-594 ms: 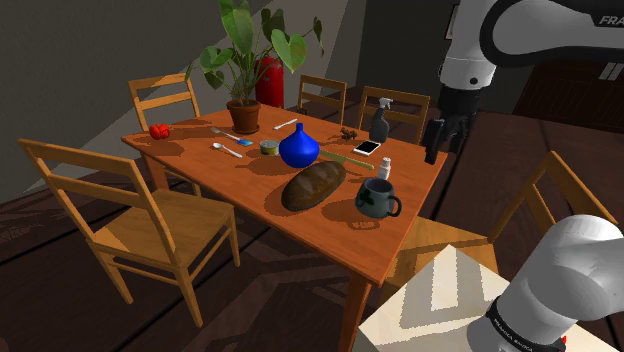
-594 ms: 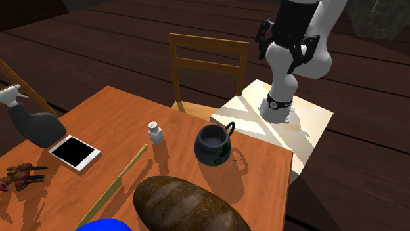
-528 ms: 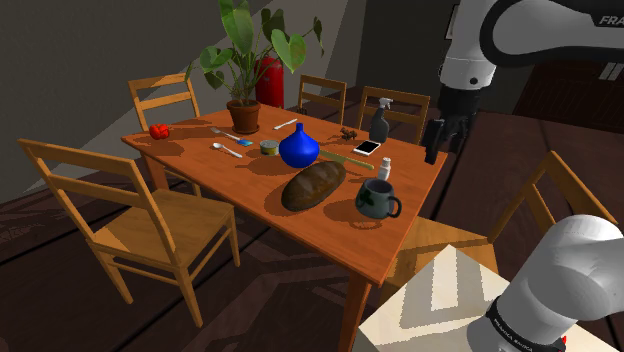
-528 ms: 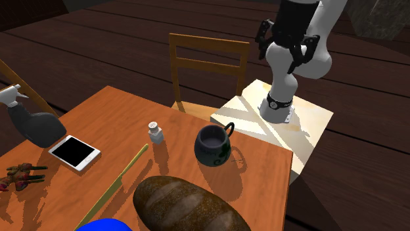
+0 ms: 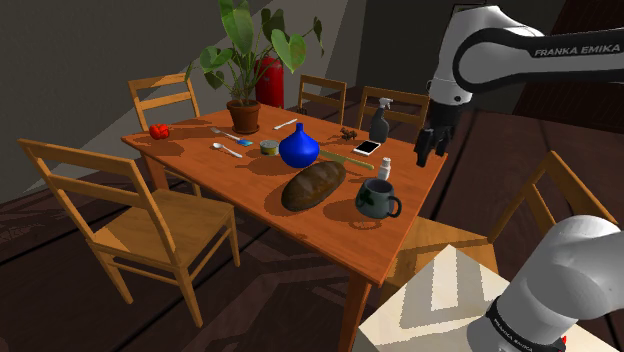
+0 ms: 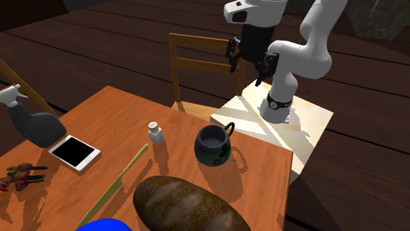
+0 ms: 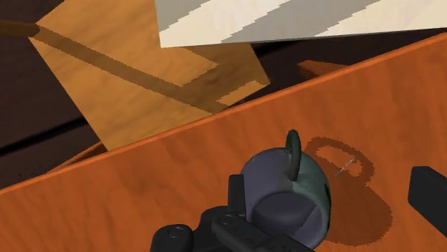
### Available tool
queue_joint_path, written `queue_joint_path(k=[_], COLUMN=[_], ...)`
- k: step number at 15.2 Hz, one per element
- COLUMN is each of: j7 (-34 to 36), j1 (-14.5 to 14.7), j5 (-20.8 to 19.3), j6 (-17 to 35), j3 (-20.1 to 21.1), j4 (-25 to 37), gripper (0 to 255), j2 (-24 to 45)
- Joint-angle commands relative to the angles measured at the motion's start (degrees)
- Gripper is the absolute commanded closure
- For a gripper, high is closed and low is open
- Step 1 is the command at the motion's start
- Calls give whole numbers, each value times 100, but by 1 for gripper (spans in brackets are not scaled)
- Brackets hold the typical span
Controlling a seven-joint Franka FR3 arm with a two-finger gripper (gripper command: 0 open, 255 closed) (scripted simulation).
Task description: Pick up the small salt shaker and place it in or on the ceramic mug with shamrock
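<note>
Shoulder view: the all-black two-finger gripper [image 5: 428, 148] is recorded in the air past the orange-brown wooden table [image 5: 330, 228] edge, on the view's right. It hangs well apart from every item on the tabletop. In the second exterior view its fingers are seen spread apart, with nothing between them; nothing is gripped.

The small white salt shaker with a grey cap [image 5: 384, 168] is noted upright on the table. It stands between the flat white-framed phone [image 5: 366, 147] and the dark grey-green round mug with a loop handle [image 5: 376, 198]. It is near the mug and not touching it.

A brown oval bread loaf [image 5: 313, 184] is noted just beside the mug, on the shoulder view's left. A blue bulbous vase [image 5: 298, 147] is seen behind the loaf.

Wrist view: the mug is seen from above, upright, its cavity dark and unfilled.
</note>
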Motion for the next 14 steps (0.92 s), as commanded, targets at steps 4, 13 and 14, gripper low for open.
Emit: queue_joint_path(k=[4, 13, 14], j7=[-661, -1873, -2022], j1=[-79, -80, -73], j5=[-283, -348, -306], j6=[918, 2378, 2516], j3=[-463, -1228, -1302], j4=[-22, 529, 633], gripper=[0, 0, 0], j2=[714, 2420, 2631])
